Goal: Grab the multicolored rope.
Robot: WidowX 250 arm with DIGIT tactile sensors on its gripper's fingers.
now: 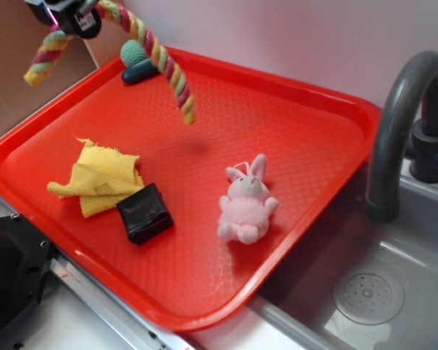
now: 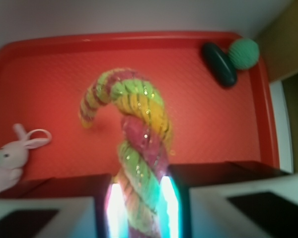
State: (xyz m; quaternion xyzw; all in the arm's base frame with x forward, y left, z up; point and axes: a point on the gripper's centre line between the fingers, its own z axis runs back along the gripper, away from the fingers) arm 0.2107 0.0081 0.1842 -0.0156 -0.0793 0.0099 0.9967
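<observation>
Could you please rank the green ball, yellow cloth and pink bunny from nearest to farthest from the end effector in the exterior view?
From the end effector:
1. Green ball, back tray edge.
2. Yellow cloth, front left.
3. Pink bunny, toward the sink.

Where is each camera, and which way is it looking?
Exterior: sits high beside the sink, looking down at the red tray; the gripper shows top left, holding the multicolored rope.
Wrist: rides on the gripper, looking down along the rope; the jaws show at the bottom.
Shared: rope, tray, pink bunny.
</observation>
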